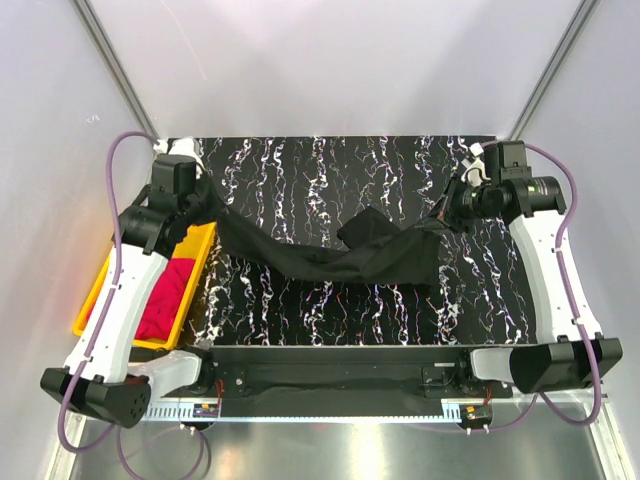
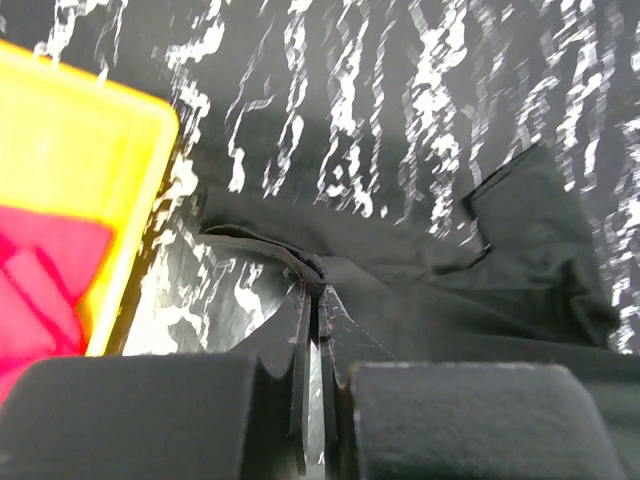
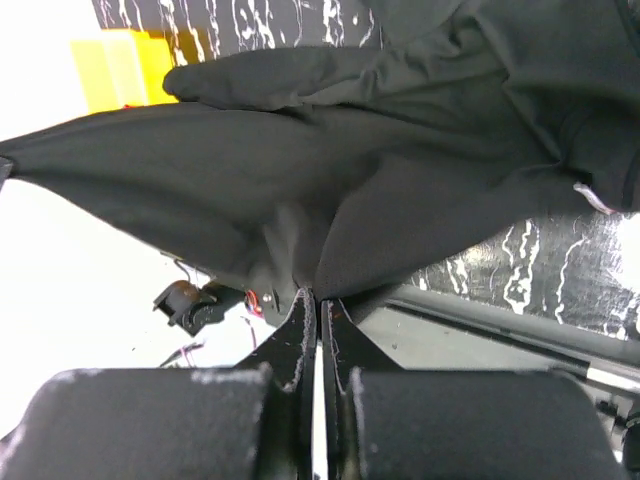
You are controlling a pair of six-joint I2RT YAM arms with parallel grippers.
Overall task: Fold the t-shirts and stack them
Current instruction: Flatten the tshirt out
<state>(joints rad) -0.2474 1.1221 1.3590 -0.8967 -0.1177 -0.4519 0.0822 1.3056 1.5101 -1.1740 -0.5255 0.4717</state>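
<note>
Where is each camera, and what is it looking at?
Top: high behind the left arm and right arm, both in view, looking down at the table.
Left wrist: on the left arm, looking past its left gripper, shut on the black shirt, toward the tray.
Right wrist: on the right arm, looking past its right gripper, shut on that shirt.
Shared: all three see the black shirt and tray.
</note>
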